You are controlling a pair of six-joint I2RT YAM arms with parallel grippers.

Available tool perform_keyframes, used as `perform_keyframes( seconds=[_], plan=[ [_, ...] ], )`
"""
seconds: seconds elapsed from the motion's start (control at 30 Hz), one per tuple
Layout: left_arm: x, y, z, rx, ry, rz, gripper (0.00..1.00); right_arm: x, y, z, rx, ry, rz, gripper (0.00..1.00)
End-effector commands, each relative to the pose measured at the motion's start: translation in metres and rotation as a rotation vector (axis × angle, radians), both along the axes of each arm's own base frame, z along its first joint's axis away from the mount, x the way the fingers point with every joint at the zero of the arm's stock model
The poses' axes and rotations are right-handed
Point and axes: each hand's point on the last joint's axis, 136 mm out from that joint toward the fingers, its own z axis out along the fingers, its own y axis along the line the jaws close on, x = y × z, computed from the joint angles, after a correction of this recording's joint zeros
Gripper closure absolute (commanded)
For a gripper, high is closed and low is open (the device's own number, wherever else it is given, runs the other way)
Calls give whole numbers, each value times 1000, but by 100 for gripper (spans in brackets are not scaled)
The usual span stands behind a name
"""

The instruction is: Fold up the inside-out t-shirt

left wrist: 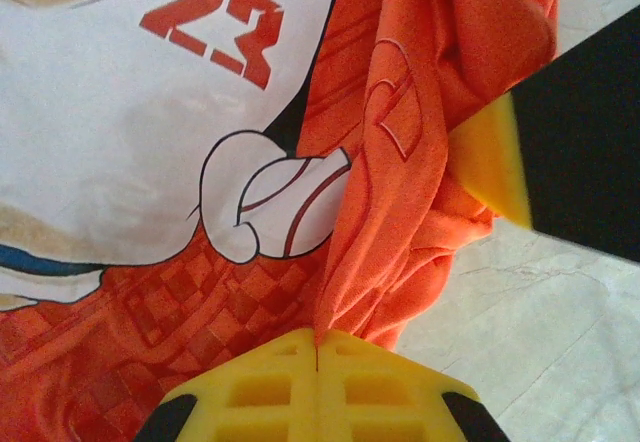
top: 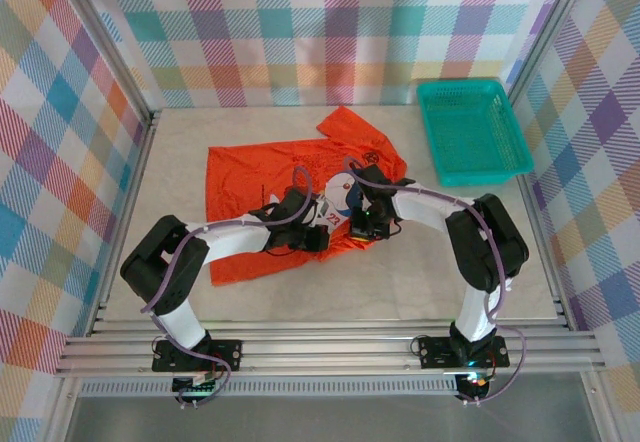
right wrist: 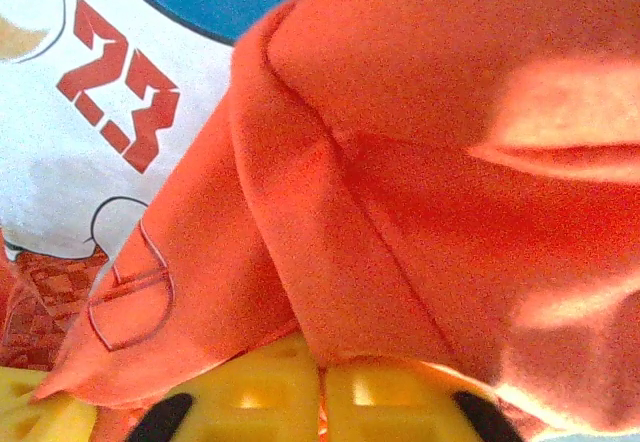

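**Top external view.** Both arms bend at raised elbows and reach inward. Their wrists meet low over the near right part of the inside-out t-shirt [top: 245, 177]. The shirt lies rumpled on the pale marbled table [top: 420, 282], to the left of a teal plastic mesh basket [top: 470, 132]. The left gripper [top: 320, 236] and the right gripper [top: 366, 224] sit just beside each other at the shirt's cartoon print [top: 338, 202].

**Left wrist view.** The yellow, ribbed plastic fingers [left wrist: 270, 387] are pressed together. A thin ridge of orange-red knit cloth is pinched in the seam between them and rises away in soft pleats. Beside the ridge, the print is smooth white with a red "23", dark-outlined cartoon shapes and a faint checkered patch. At the right, a black finger with a yellow pad, belonging to the other gripper, touches the bunched cloth over bare marbled tabletop.

**Right wrist view.** This gripper's yellow fingers [right wrist: 400, 402] are likewise closed, with a fold of the shirt caught between them. The fine-woven cloth drapes over them in broad creases.
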Motion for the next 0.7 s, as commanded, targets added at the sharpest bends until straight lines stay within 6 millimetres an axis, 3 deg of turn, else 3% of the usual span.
perform_keyframes(
  seconds=[0.0,0.17,0.37,0.47,0.57,0.67],
  plan=[
    [-5,-1,-4,-6,12,-13,100,4,3,9,-4,-20,12,100],
    [-5,2,-4,7,3,-8,100,-1,6,31,38,-38,23,100],
    [-3,4,-9,34,5,-9,100,-5,10,114,157,-156,52,100],
    [-1,1,-10,31,7,-14,100,-8,9,145,222,-186,55,100],
    [1,-3,-6,17,4,-14,100,-7,8,163,269,-201,52,100],
    [2,-3,-4,14,2,-14,100,1,2,166,286,-214,25,100]
  ],
)
